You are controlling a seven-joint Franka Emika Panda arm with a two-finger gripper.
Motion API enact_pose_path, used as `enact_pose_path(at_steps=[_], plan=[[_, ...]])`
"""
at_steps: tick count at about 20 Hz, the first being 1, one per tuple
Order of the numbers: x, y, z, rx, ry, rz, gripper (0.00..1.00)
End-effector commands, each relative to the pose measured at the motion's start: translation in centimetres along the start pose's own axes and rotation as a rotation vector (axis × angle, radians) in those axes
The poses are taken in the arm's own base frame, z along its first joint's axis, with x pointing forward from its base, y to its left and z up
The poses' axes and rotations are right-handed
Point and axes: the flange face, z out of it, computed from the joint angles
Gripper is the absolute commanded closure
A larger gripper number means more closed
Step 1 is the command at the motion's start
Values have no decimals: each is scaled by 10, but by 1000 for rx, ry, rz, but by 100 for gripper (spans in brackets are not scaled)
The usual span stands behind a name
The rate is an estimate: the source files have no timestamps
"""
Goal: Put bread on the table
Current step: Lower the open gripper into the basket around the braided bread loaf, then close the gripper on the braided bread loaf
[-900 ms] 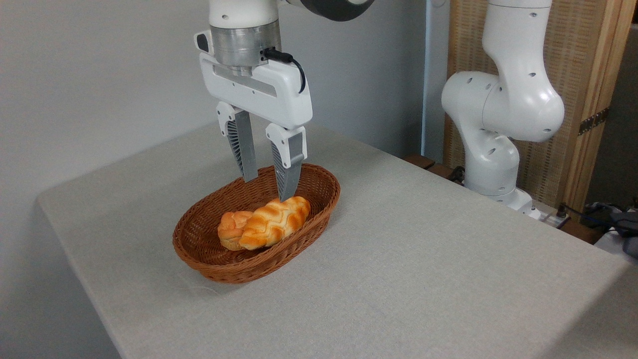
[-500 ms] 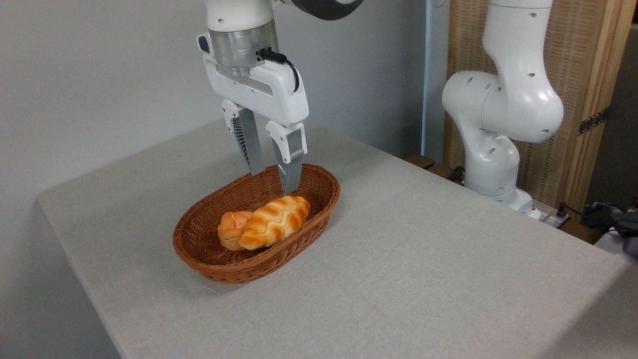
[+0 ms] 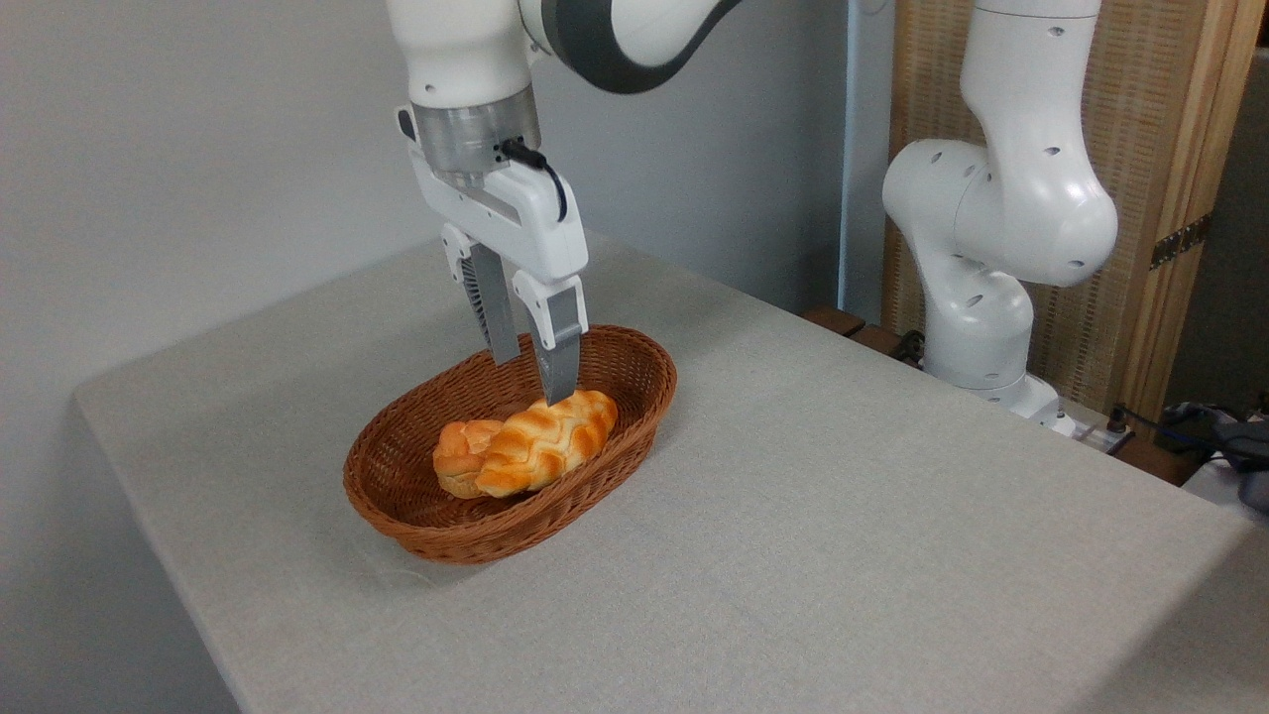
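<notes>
The bread point(image 3: 543, 440), a golden-orange braided loaf, lies in a brown wicker basket point(image 3: 428, 528) on the grey-beige table point(image 3: 843, 516). A small round bun point(image 3: 459, 454) rests against the loaf's left end, partly hidden behind it. My gripper point(image 3: 532, 380) hangs open above the loaf's far right end. Its fingers point down with nothing between them. The nearer fingertip point(image 3: 558, 387) is just above the loaf's top, and the frame does not show whether it touches.
The arm's white base point(image 3: 981, 327) stands off the table's far right edge, with cables point(image 3: 1180, 421) beside it. A grey wall runs behind the table and a wooden screen point(image 3: 1160, 198) stands at the right.
The gripper has turned about its vertical axis, so its fingers now line up more toward the camera. It has shifted slightly left above the loaf. The bread and basket have not moved.
</notes>
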Motion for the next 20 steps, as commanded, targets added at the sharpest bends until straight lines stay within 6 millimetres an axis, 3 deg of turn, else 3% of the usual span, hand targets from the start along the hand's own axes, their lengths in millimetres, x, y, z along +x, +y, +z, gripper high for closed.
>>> enact_pose_path(at_steps=[1,5,15,16,18,20], plan=[[3,14,32,12,8,36,0],[4,17,57,23,15,45,0],[8,24,81,10,-4,66,0],[8,24,81,9,-5,66,6],[8,24,81,9,-5,66,44],[9,24,80,10,-3,66,68]])
